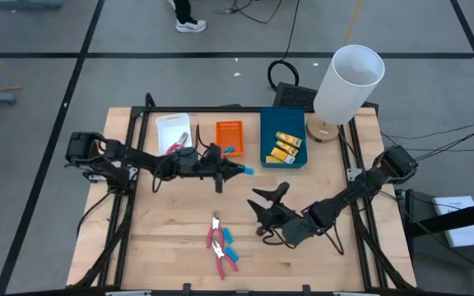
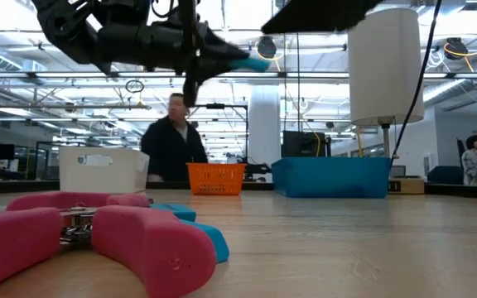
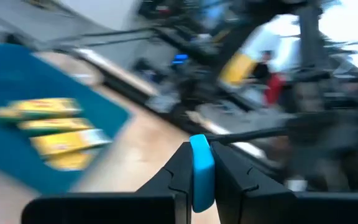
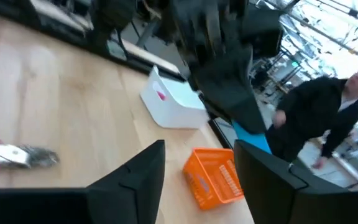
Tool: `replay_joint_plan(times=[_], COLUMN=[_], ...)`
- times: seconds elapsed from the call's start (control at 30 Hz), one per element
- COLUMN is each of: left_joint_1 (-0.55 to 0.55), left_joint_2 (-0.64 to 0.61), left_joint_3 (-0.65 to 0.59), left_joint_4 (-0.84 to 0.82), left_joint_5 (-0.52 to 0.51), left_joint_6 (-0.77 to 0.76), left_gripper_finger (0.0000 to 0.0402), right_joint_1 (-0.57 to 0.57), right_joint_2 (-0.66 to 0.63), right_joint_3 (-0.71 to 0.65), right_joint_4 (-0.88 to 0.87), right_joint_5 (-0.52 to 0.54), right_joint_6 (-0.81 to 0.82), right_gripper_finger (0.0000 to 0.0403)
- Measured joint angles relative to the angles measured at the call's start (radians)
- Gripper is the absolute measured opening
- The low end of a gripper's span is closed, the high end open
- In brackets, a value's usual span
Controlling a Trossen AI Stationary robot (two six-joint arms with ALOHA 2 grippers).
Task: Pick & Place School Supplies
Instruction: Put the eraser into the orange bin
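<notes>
While the left gripper [image 1: 246, 170] clamps a light-blue piece [image 3: 201, 171] in the air near the orange tray [image 1: 229, 137], the task appears partly done. The white tray [image 1: 174, 127] holds a pink-handled tool [image 1: 176, 146]; the blue tray [image 1: 283, 156] holds yellow packets [image 1: 285, 145]. Pink pliers [image 1: 220, 245] and blue pieces [image 1: 228, 236] remain on the table [image 1: 155, 238]. The right gripper [image 1: 263, 200] hovers open and empty.

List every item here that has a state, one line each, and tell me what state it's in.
Left gripper: shut on the light-blue piece, raised above the table.
Right gripper: jaws open, holding nothing.
Blue tray: holds yellow packets.
Orange tray: holds one light-blue piece.
White tray: holds a pink-handled tool.
Pink-handled tools: lying flat on the table.
</notes>
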Motion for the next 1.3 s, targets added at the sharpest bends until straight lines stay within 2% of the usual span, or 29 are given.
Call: replay_joint_plan(times=[0.1, 0.2, 0.27, 0.33, 0.43, 0.53, 0.6, 0.73, 0.87, 1.03, 1.3], left_joint_1=[0.025, 0.041, 0.053, 0.068, 0.097, 0.142, 0.171, 0.206, 0.227, 0.231, 0.231], left_joint_2=[-0.052, -0.082, -0.085, -0.084, -0.081, -0.081, -0.081, -0.057, 0.018, 0.132, 0.257], left_joint_3=[0.000, 0.000, 0.000, 0.000, 0.000, 0.000, 0.000, 0.002, 0.024, 0.133, 0.311], left_joint_4=[-0.141, -0.275, -0.335, -0.392, -0.450, -0.469, -0.467, -0.475, -0.483, -0.529, -0.778], left_joint_5=[-0.118, -0.289, -0.389, -0.462, -0.534, -0.545, -0.506, -0.465, -0.466, -0.465, -0.526], left_joint_6=[0.056, 0.169, 0.259, 0.332, 0.407, 0.428, 0.424, 0.404, 0.396, 0.400, 0.374], left_gripper_finger=[0.0034, 0.0034, 0.0034, 0.0034, 0.0034, 0.0034, 0.0034, 0.0034, 0.0034, 0.0034, 0.0034], right_joint_1=[0.014, 0.020, 0.020, 0.019, 0.009, -0.002, -0.012, -0.039, -0.056, -0.066, -0.066], right_joint_2=[-0.049, -0.105, -0.142, -0.170, -0.188, -0.186, -0.187, -0.186, -0.186, -0.186, -0.186], right_joint_3=[0.000, 0.000, 0.000, 0.000, 0.000, 0.000, 0.000, 0.000, -0.001, -0.001, -0.036], right_joint_4=[-0.020, -0.079, -0.152, -0.219, -0.289, -0.315, -0.314, -0.315, -0.316, -0.315, -0.295], right_joint_5=[-0.003, -0.013, -0.059, -0.105, -0.113, -0.113, -0.121, -0.194, -0.218, -0.222, -0.218], right_joint_6=[0.055, 0.135, 0.196, 0.260, 0.323, 0.342, 0.344, 0.357, 0.369, 0.370, 0.370], right_gripper_finger=[0.0186, 0.0185, 0.0182, 0.0179, 0.0175, 0.0172, 0.0171, 0.0171, 0.0171, 0.0171, 0.0171])
